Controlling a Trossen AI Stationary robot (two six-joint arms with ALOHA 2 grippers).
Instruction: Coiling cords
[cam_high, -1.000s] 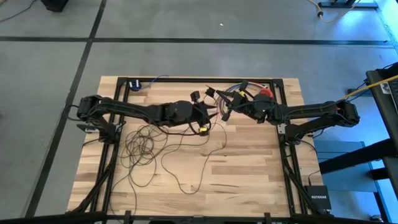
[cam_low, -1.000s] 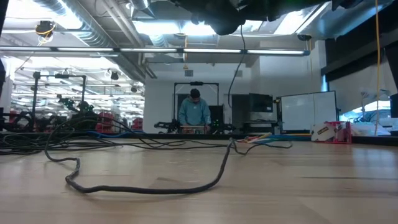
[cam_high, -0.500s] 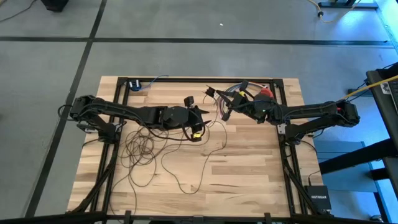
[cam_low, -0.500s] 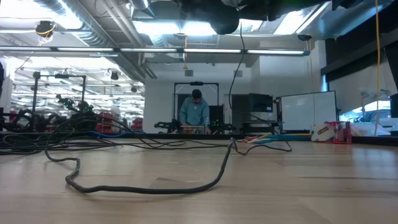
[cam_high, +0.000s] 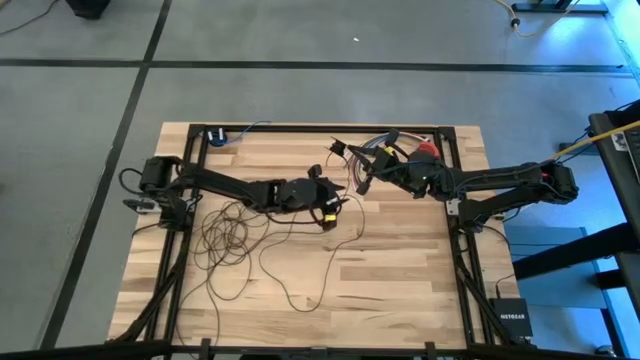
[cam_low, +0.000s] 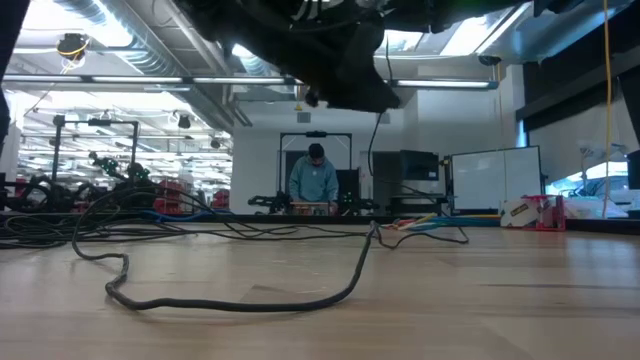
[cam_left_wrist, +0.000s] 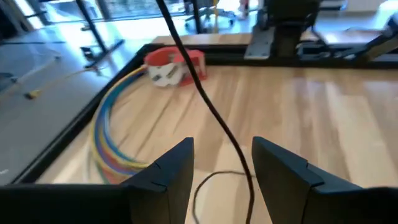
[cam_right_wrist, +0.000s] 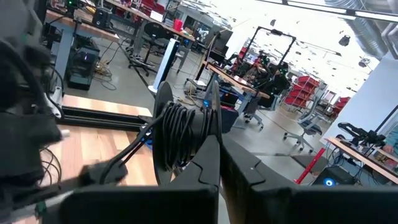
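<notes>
While cords (cam_high: 232, 238) sprawl in loose loops at centre-left of high view, puck end hard to make out. Left gripper (cam_high: 327, 205) at table centre, fingers (cam_left_wrist: 163, 176) apart, one strand running between them, not pinched. Right gripper (cam_high: 363, 181) upper centre, shut beside coiled cord bundle (cam_right_wrist: 180, 134); fingertips hidden from above.
</notes>
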